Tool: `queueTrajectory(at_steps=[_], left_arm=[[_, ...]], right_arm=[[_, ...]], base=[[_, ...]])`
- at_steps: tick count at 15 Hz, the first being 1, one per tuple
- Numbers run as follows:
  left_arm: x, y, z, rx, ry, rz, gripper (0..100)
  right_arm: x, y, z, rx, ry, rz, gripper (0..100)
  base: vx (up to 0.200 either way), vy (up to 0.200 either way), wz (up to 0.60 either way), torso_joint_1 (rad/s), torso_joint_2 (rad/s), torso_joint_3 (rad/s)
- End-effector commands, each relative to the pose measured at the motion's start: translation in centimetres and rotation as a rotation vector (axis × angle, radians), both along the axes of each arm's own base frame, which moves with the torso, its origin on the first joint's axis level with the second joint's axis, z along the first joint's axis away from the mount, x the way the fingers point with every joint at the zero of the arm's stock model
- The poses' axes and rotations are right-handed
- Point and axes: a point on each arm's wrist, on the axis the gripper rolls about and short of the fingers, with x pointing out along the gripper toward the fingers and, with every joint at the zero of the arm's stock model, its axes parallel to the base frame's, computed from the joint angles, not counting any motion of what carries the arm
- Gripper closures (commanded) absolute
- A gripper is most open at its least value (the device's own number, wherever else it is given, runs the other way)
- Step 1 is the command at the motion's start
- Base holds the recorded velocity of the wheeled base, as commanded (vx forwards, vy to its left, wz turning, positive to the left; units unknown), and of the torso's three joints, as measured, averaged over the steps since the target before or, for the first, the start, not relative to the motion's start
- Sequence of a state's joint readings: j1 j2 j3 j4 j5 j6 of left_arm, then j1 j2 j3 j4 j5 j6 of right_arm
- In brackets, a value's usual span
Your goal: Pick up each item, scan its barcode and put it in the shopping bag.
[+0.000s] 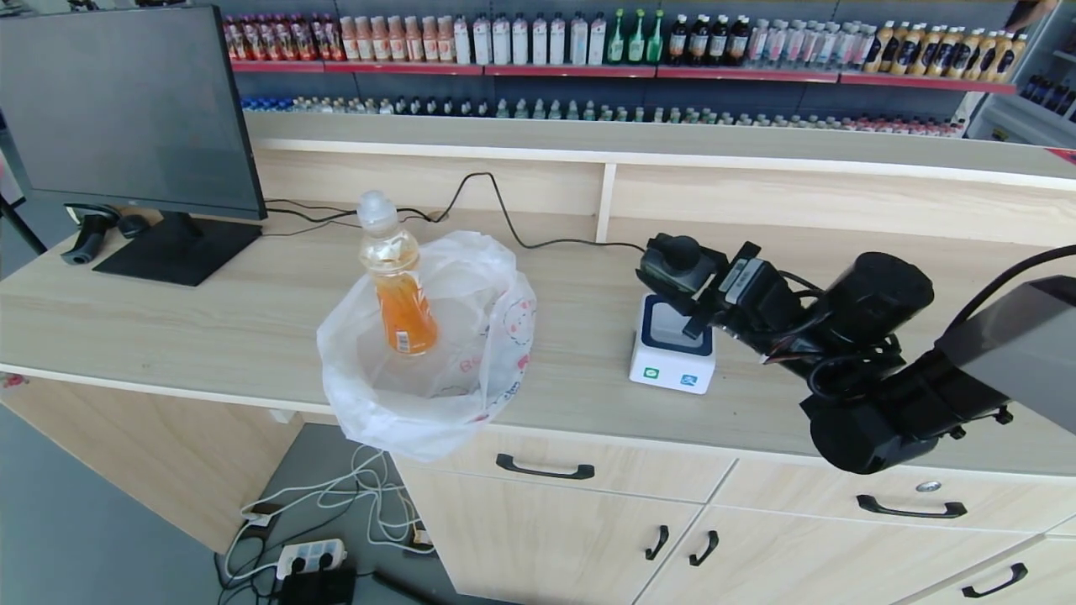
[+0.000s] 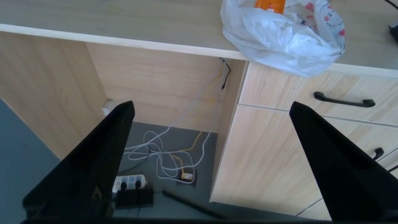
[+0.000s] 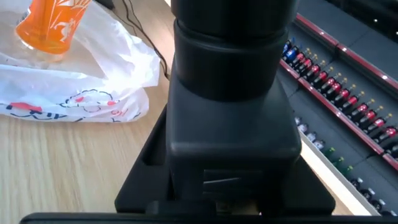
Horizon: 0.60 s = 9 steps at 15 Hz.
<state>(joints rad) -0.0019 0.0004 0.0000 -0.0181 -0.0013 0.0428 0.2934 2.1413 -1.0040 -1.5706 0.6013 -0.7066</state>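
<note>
A white plastic shopping bag [image 1: 429, 353] sits open at the counter's front edge, with an orange drink bottle [image 1: 399, 294] standing upright inside it. To its right stands a small white scanner box [image 1: 672, 357]. My right gripper [image 1: 693, 290] hovers just above that box, shut on a black item [image 1: 677, 256] with a rounded top. The right wrist view has the black item [image 3: 230, 106] up close, with the bag [image 3: 81, 93] and bottle [image 3: 53, 25] beyond it. My left gripper [image 2: 211, 168] is open and empty, back from the counter, out of the head view.
A monitor [image 1: 126, 109] stands at the counter's back left with a black handheld scanner [image 1: 84, 239] beside it. A black cable [image 1: 504, 218] runs along the counter behind the bag. Drawers [image 1: 542, 469] are under the counter, a power strip [image 1: 309, 555] and cords on the floor.
</note>
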Motion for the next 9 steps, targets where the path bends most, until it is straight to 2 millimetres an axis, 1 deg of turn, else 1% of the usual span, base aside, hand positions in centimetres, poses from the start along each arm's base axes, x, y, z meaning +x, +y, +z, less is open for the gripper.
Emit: queueTrajectory(at_steps=[1,3,6,9], left_arm=[[0.0,0.0,0.0,0.003,-0.001,0.0,0],[0.0,0.0,0.0,0.005,-0.001,-0.001,0],[0.0,0.0,0.0,0.005,-0.001,-0.001,0],[0.0,0.0,0.0,0.005,-0.001,-0.001,0]], right_arm=[[1.2,0.1,-1.4,-0.015,0.013,0.009,100],[1.6,-1.1,-1.7,-0.029,0.01,-0.015,100],[2.1,-3.3,-1.5,-0.057,-0.002,-0.008,100],[2.0,-3.3,-1.8,-0.077,-0.01,0.007,100]], base=[[0.0,0.0,0.0,0.0,0.0,0.0],[0.0,0.0,0.0,0.0,0.0,0.0],[0.0,0.0,0.0,0.0,0.0,0.0],[0.0,0.0,0.0,0.0,0.0,0.0]])
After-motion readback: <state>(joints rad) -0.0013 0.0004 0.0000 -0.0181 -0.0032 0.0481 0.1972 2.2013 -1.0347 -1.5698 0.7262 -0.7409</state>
